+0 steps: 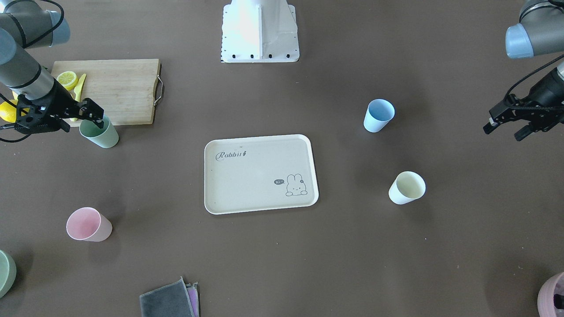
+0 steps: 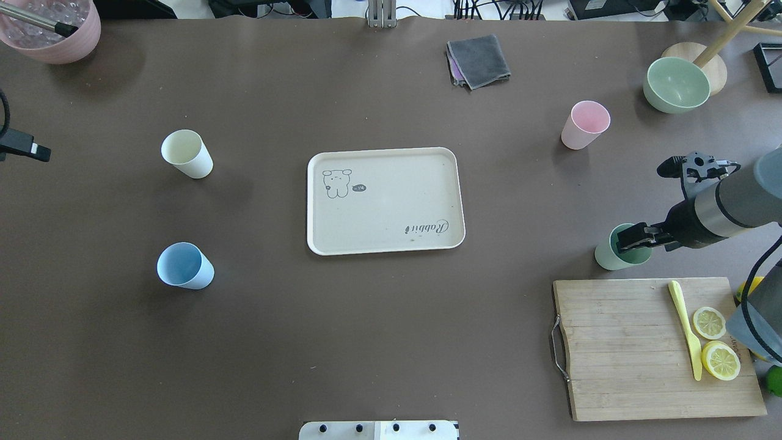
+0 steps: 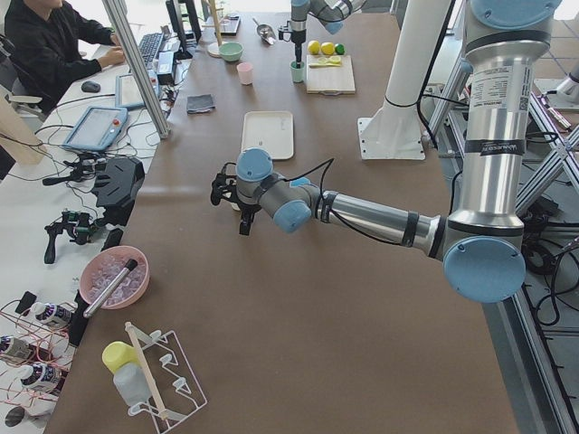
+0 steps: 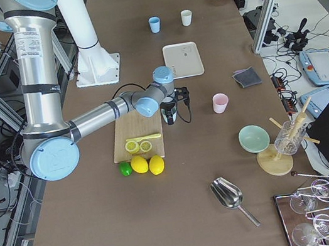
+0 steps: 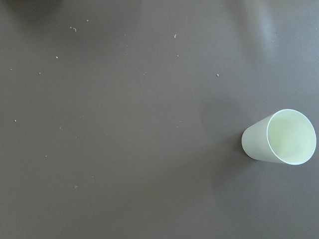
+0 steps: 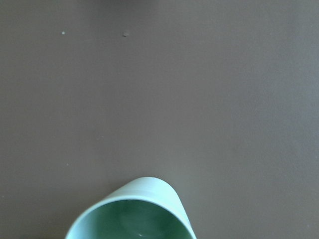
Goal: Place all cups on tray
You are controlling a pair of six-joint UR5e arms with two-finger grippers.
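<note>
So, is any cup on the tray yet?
No, the tray lies bare in the overhead view.

"Rabbit" lettering (image 1: 230,155) and a tiny "hi" speech bubble (image 1: 278,182) beside the bunny drawing (image 1: 296,185), on the tray (image 1: 260,174)

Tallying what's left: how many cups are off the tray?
4: mint green cup at the right gripper by the cutting board; pink cup near the grey cloth; light blue cup and cream cup on the robot's left.
</note>
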